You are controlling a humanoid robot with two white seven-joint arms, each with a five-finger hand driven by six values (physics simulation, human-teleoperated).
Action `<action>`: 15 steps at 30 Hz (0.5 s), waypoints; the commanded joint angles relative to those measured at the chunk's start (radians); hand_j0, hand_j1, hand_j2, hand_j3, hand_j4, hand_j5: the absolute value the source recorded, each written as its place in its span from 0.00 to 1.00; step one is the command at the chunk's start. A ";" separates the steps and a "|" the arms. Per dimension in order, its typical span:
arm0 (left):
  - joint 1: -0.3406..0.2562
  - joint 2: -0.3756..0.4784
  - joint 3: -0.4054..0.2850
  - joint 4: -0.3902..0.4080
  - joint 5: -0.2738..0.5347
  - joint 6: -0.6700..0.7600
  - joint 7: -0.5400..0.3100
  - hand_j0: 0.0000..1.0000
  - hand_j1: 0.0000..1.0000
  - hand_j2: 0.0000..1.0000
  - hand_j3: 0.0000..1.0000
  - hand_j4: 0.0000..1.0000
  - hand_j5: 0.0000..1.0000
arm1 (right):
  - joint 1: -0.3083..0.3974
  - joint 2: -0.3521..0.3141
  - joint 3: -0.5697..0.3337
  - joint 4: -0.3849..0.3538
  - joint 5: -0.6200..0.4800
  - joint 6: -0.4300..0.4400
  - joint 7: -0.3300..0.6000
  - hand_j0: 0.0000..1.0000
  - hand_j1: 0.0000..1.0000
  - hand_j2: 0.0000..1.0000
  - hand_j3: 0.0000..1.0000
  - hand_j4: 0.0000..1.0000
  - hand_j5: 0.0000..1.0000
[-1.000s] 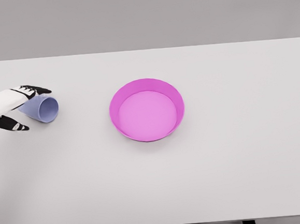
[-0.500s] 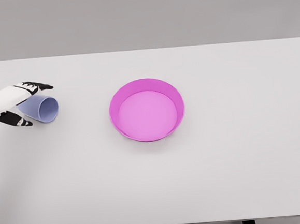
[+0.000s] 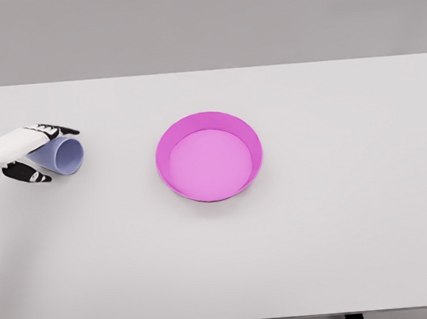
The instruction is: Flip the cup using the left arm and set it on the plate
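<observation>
White table fills the view. Magenta plate sits near centre, rim up. Well apart, at the far left, lavender cup lies on its side on the table, long axis approx left-right, mouth toward the plate, base tucked into the left hand. Fingers still open around cup: black tips over the top, thumb under the near side. No labels or writing readable anywhere.
</observation>
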 commanded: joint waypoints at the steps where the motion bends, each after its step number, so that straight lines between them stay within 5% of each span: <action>1: 0.000 0.000 0.001 0.003 0.008 0.002 -0.023 0.82 0.82 0.82 0.82 0.82 0.82 | 0.000 0.000 0.000 -0.001 0.000 0.000 0.000 1.00 1.00 1.00 1.00 1.00 1.00; 15: -0.014 -0.010 0.001 0.008 0.012 0.002 -0.034 0.82 0.82 0.82 0.82 0.82 0.82 | 0.000 0.000 0.000 -0.001 0.000 0.000 0.000 1.00 1.00 1.00 1.00 1.00 1.00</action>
